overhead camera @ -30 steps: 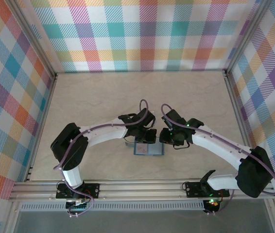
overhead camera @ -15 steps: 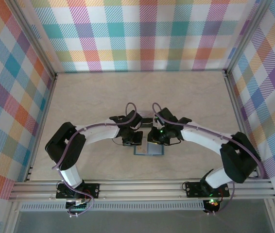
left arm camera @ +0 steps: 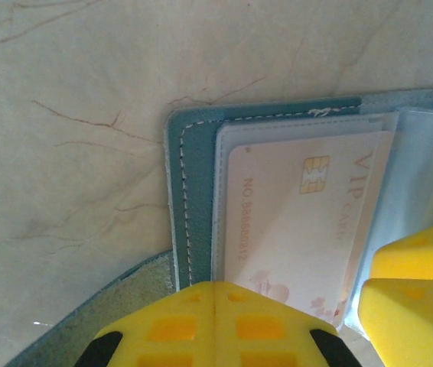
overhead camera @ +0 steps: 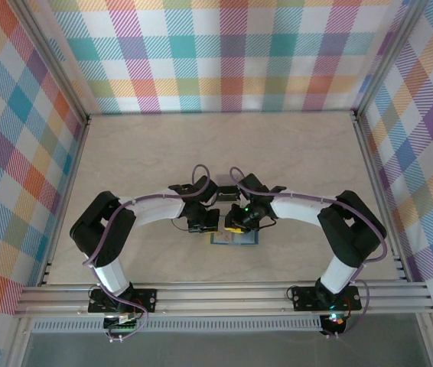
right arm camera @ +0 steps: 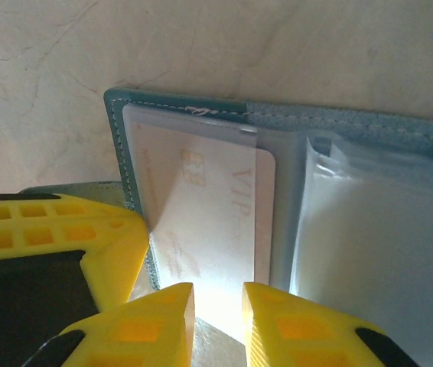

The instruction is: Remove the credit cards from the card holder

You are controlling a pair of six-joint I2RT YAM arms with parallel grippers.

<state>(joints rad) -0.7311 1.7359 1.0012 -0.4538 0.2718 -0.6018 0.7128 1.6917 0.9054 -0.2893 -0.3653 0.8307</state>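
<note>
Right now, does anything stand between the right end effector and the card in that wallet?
Yes: a clear plastic sleeve covers most of the card. The right end effector sits at the card's near edge, with nothing else visible between.

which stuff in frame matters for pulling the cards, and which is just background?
Job: card holder, VIP card, left hand, right hand.
Background: table, plaid walls, aluminium frame.

fingers [left arm camera: 216, 321] crowd card holder [overhead camera: 239, 239], far tabletop [overhead camera: 224, 145] open
</note>
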